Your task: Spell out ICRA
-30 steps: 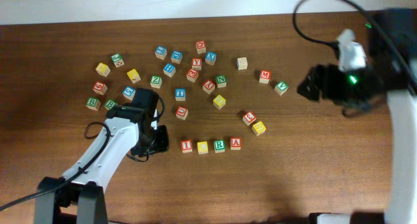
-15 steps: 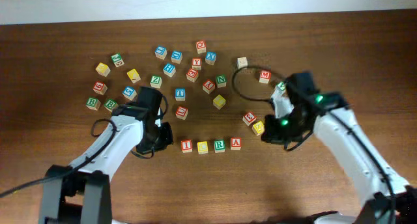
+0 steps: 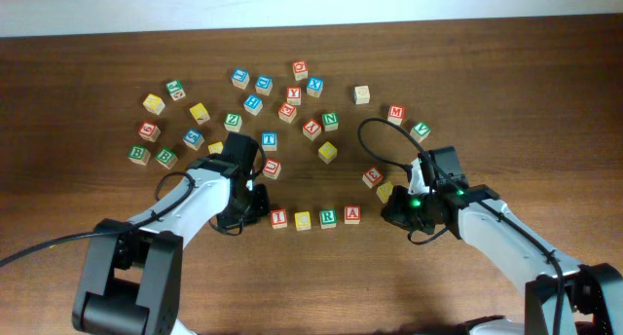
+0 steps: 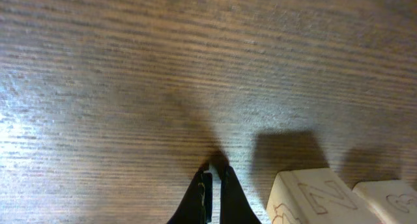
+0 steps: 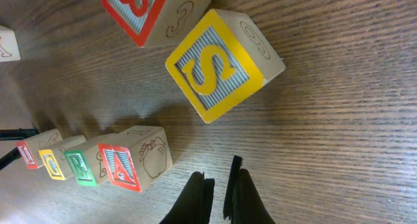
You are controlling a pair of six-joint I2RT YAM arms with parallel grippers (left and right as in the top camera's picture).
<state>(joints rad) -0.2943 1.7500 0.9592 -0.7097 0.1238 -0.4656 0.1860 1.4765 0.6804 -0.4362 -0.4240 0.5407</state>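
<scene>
The four cubes stand in a row at the table's front centre: red I (image 3: 279, 217), yellow C (image 3: 303, 220), green R (image 3: 328, 218), red A (image 3: 351, 214). The right wrist view shows the same row running I, C, R (image 5: 79, 167), A. My left gripper (image 3: 258, 210) is low over the wood just left of the I, its fingers (image 4: 214, 185) shut on nothing. Just right of the A, my right gripper (image 3: 391, 216) is also shut and empty, its tips (image 5: 220, 191) close to the tabletop.
A yellow S block (image 5: 221, 61) and a red-faced block (image 5: 150, 9) lie just beyond my right gripper. Several other letter blocks (image 3: 282, 101) are scattered across the far half of the table. A pale block side (image 4: 313, 198) shows beside my left fingers.
The right arm came down from the far right to beside the A. The left gripper edged right towards the I. Both grippers have shut.
</scene>
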